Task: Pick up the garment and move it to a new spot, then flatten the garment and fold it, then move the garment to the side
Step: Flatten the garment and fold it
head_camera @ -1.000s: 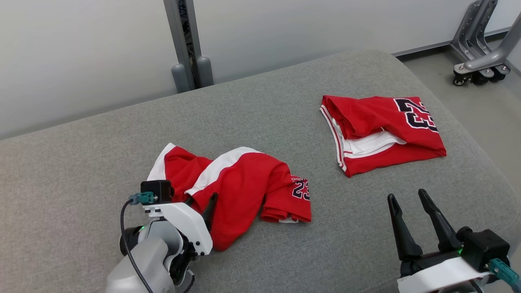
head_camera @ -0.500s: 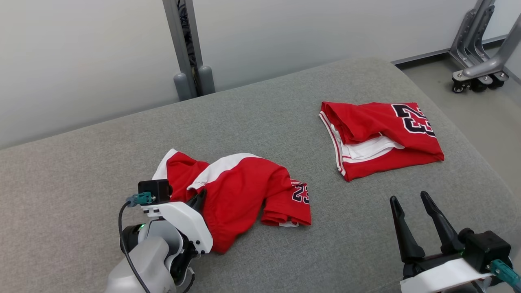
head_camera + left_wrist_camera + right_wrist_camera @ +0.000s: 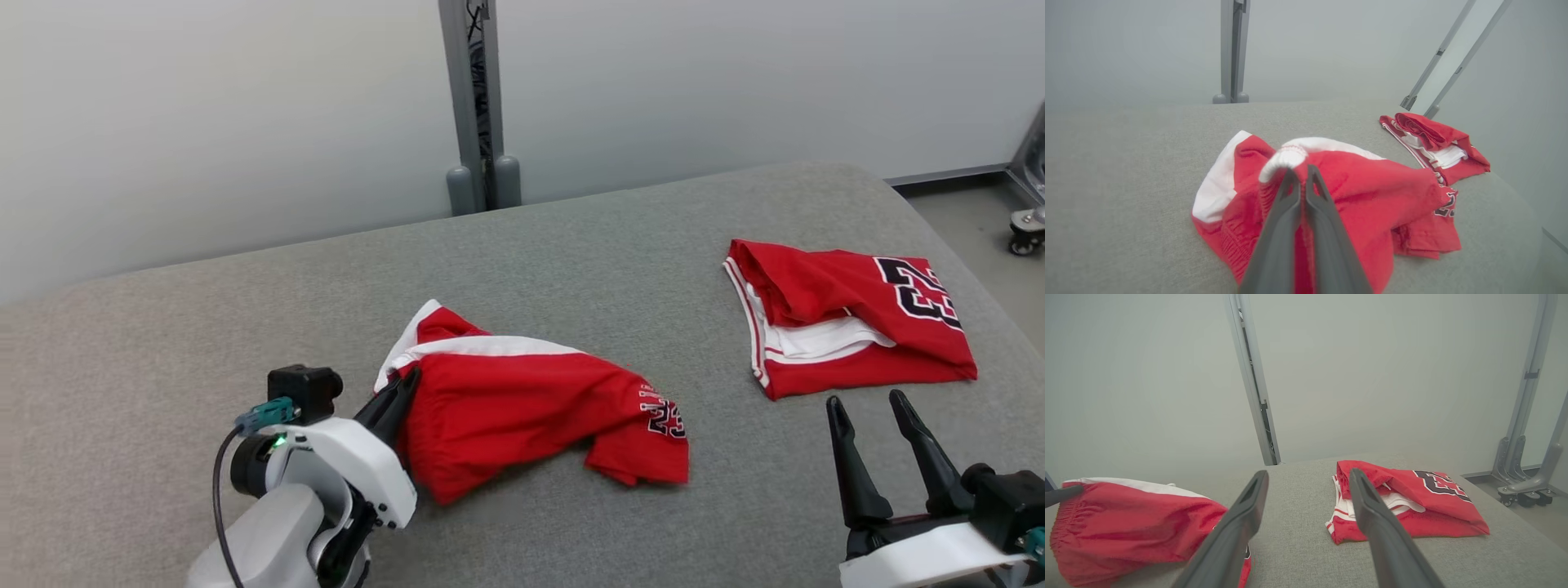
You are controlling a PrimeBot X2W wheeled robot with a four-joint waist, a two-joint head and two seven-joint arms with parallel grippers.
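Note:
The garment (image 3: 531, 400) is a pair of red shorts with a white side stripe and a dark number, lying crumpled on the grey cushion (image 3: 571, 261) left of centre. My left gripper (image 3: 406, 382) is shut on its elastic waistband at the left end, and that edge is raised off the cushion. In the left wrist view the closed fingers (image 3: 1300, 171) pinch a bunched fold of red and white cloth (image 3: 1372, 192). My right gripper (image 3: 864, 398) stands open at the lower right, apart from the shorts, with nothing between its fingers (image 3: 1308, 473).
A folded red jersey (image 3: 849, 327) with a dark number lies at the right of the cushion, ahead of the right gripper. A grey post (image 3: 478, 98) stands against the wall behind. A wheeled metal stand (image 3: 1030, 220) sits on the floor at far right.
The left gripper closed on the waistband and lifted that edge, drawing the shorts out longer. The head camera has turned, so the whole picture has shifted right. The right gripper stays open.

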